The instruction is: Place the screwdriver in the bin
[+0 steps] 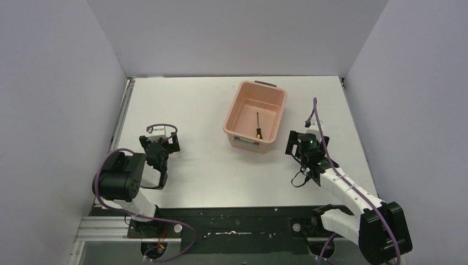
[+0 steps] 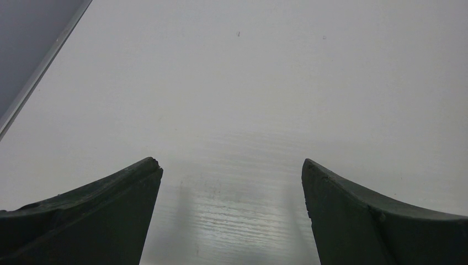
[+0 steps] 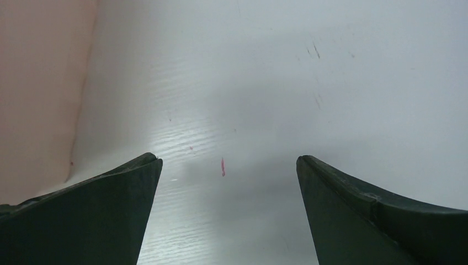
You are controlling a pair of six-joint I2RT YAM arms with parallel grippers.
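While both fingers gape, screwdriver (image 1: 258,125) lies inside bin (image 1: 237,105)

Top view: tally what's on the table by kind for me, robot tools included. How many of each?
1 bin, salmon-pink
1 screwdriver, lying inside the bin
2 tools: left tool and right tool, both open, holding nothing
Total: 4
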